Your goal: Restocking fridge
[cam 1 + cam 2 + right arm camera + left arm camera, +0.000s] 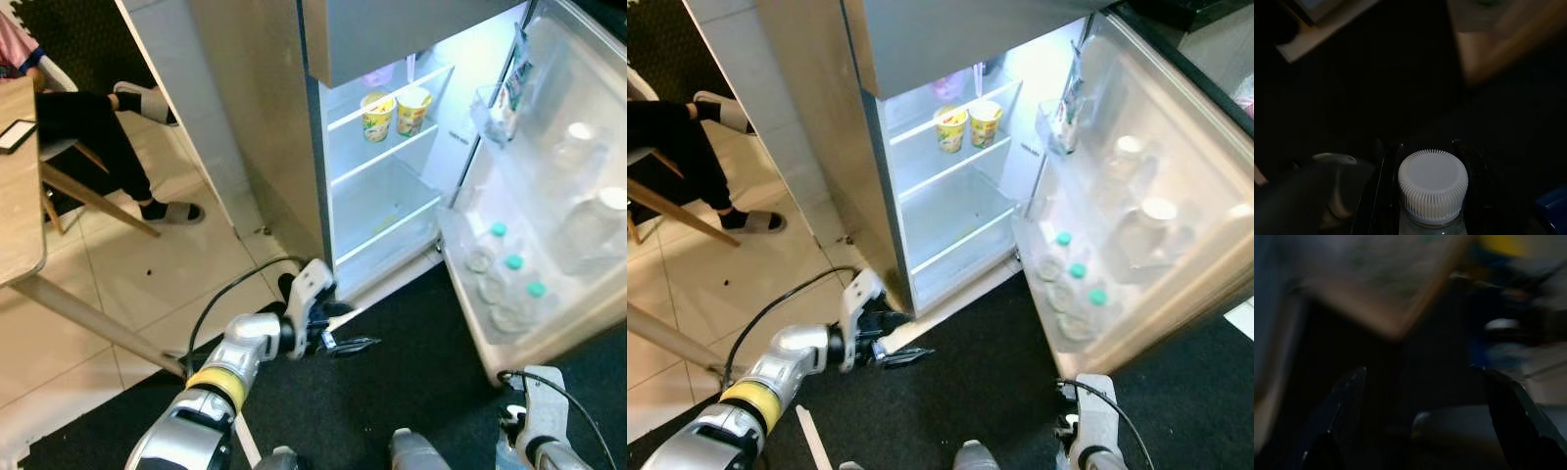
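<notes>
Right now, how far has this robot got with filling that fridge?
Partly there, it seems. The open fridge door already holds three clear bottles with teal caps, and two yellow cups stand on an upper shelf. In hand: the right gripper holds a clear bottle with a ribbed white cap. Left: shelving that bottle. The left gripper is open, carrying nothing.

No word, brand or number can be read anywhere. The two yellow cups [396, 113] on the fridge shelf [382, 140] carry printed green and yellow labels, but the print is too small to make out. The bag [512, 93] in the upper door rack shows coloured markings that stay illegible. The bottle [1433, 191] in the right wrist view has a plain white ribbed cap with no lettering on it.
</notes>
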Controlling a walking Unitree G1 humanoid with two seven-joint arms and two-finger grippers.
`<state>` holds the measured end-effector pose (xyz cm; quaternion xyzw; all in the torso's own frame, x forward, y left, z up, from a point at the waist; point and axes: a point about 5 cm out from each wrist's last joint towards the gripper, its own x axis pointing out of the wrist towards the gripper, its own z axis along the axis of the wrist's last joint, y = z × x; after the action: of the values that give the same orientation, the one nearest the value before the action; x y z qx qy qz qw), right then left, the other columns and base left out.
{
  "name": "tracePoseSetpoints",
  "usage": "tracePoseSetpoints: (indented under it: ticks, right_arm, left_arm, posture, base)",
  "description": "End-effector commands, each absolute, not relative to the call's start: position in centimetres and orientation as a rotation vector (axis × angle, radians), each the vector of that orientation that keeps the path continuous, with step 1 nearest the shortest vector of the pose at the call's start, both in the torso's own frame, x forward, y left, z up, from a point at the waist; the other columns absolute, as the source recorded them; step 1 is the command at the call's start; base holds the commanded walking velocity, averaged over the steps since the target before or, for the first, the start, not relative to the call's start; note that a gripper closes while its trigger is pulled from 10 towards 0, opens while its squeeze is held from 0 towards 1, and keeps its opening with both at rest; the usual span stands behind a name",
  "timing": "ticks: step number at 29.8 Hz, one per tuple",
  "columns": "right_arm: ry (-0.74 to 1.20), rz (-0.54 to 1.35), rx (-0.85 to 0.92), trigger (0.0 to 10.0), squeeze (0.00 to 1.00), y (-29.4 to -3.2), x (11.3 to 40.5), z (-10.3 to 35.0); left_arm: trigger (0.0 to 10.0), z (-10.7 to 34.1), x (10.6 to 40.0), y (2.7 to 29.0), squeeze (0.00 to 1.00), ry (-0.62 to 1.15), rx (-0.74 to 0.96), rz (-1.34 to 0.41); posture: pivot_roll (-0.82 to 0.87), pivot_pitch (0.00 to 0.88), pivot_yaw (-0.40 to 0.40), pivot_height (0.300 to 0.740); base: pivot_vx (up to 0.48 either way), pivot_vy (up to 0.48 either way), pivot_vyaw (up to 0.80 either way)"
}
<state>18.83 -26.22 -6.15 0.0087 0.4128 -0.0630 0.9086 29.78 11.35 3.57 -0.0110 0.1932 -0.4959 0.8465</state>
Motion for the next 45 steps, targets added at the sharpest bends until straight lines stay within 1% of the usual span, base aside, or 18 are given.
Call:
tracePoseSetpoints:
  ticks: [1,2,3,4,5,7,8,10,15,16,17,19,21,25,30,35,38,45]
  right_arm:
    - [0.821,-0.109,0.053,10.0,0.00,-25.7,19.4,-6.0]
    - [0.807,-0.087,0.057,10.0,0.00,-25.3,19.9,-5.8]
    - [0.807,-0.087,0.057,10.0,0.00,-25.3,19.9,-5.8]
    - [0.800,-0.071,0.057,10.0,0.00,-25.1,20.2,-5.7]
    - [0.800,-0.071,0.057,10.0,0.00,-25.1,20.2,-5.7]
    - [0.817,-0.041,0.031,10.0,0.00,-24.4,20.5,-5.8]
    - [0.817,-0.041,0.031,10.0,0.00,-24.4,20.5,-5.8]
    - [0.848,-0.028,0.014,10.0,0.00,-23.9,20.2,-6.1]
    - [0.923,-0.047,-0.019,10.0,0.00,-23.7,18.7,-7.1]
    - [0.923,-0.047,-0.019,10.0,0.00,-23.7,18.7,-7.1]
    - [0.951,-0.056,-0.021,10.0,0.00,-23.8,18.0,-7.5]
    - [0.998,-0.074,-0.018,10.0,0.00,-24.0,16.8,-8.0]
    - [1.019,-0.080,-0.018,10.0,0.00,-24.0,16.2,-8.3]
    - [1.085,-0.098,-0.026,10.0,0.00,-24.4,14.4,-8.9]
    - [1.073,-0.095,-0.031,10.0,0.00,-24.4,15.1,-8.7]
    - [1.052,-0.087,-0.037,10.0,0.00,-24.1,16.2,-8.3]
    - [1.043,-0.082,-0.043,10.0,0.00,-24.1,16.6,-8.2]
    - [1.044,-0.079,-0.052,10.0,0.00,-24.2,16.7,-8.1]
  left_arm:
    - [10.0,1.4,28.9,14.6,0.00,0.492,-0.016,-0.822]
    - [10.0,0.3,28.2,16.2,0.00,0.543,-0.025,-0.697]
    - [10.0,0.3,28.2,16.2,0.00,0.543,-0.025,-0.697]
    - [10.0,-0.7,27.5,17.4,0.00,0.587,-0.029,-0.603]
    - [10.0,-0.7,27.5,17.4,0.00,0.587,-0.029,-0.603]
    - [10.0,-3.5,24.5,20.1,0.00,0.709,-0.039,-0.381]
    - [10.0,-3.5,24.5,20.1,0.00,0.709,-0.039,-0.381]
    - [10.0,-5.7,21.3,21.6,0.00,0.817,-0.047,-0.228]
    - [10.0,-8.5,15.9,22.7,0.00,0.989,-0.063,-0.058]
    - [10.0,-8.5,15.9,22.7,0.00,0.989,-0.063,-0.058]
    - [10.0,-9.0,14.7,22.9,0.00,1.030,-0.057,-0.029]
    - [10.0,-9.6,13.2,22.9,0.00,1.070,-0.055,0.013]
    - [10.0,-9.7,13.0,22.7,0.00,1.069,-0.072,0.031]
    - [10.0,-9.5,13.9,22.0,0.00,1.007,-0.177,0.110]
    - [10.0,-9.5,14.1,22.0,0.00,1.001,-0.171,0.137]
    - [10.0,-9.9,13.4,21.1,0.00,1.033,-0.128,0.063]
    - [10.0,-10.2,12.7,20.8,0.00,1.057,-0.119,0.054]
    - [10.0,-10.2,12.5,20.7,0.00,1.059,-0.123,0.054]
  posture:
    - [-0.14,0.108,0.067,0.740]
    - [-0.13,0.105,0.066,0.740]
    - [-0.13,0.105,0.066,0.740]
    - [-0.13,0.097,0.062,0.740]
    - [-0.13,0.097,0.062,0.740]
    - [-0.12,0.078,0.053,0.740]
    - [-0.12,0.078,0.053,0.740]
    - [-0.11,0.068,0.049,0.740]
    - [-0.11,0.051,0.045,0.740]
    - [-0.11,0.051,0.045,0.740]
    - [-0.10,0.041,0.043,0.740]
    - [-0.09,0.037,0.041,0.740]
    - [-0.08,0.026,0.036,0.740]
    - [-0.06,0.000,0.018,0.740]
    - [-0.05,0.000,0.008,0.740]
    - [-0.04,0.000,0.010,0.740]
    - [-0.04,0.000,0.009,0.740]
    - [-0.03,0.000,0.007,0.740]
  base:
    - [0.000,0.000,0.00]
    - [0.000,0.000,0.00]
    - [0.000,0.000,0.00]
    - [0.000,0.000,0.00]
    - [0.000,0.000,0.00]
    - [0.000,0.000,0.00]
    - [0.000,0.000,0.00]
    - [0.000,0.000,0.00]
    - [0.000,0.000,0.00]
    - [0.000,0.000,0.00]
    - [0.000,0.000,0.00]
    - [0.000,0.000,0.00]
    - [0.000,0.000,0.00]
    - [0.000,0.000,0.00]
    - [0.000,0.000,0.00]
    - [0.000,0.000,0.00]
    - [0.000,0.000,0.00]
    - [0.000,0.000,0.00]
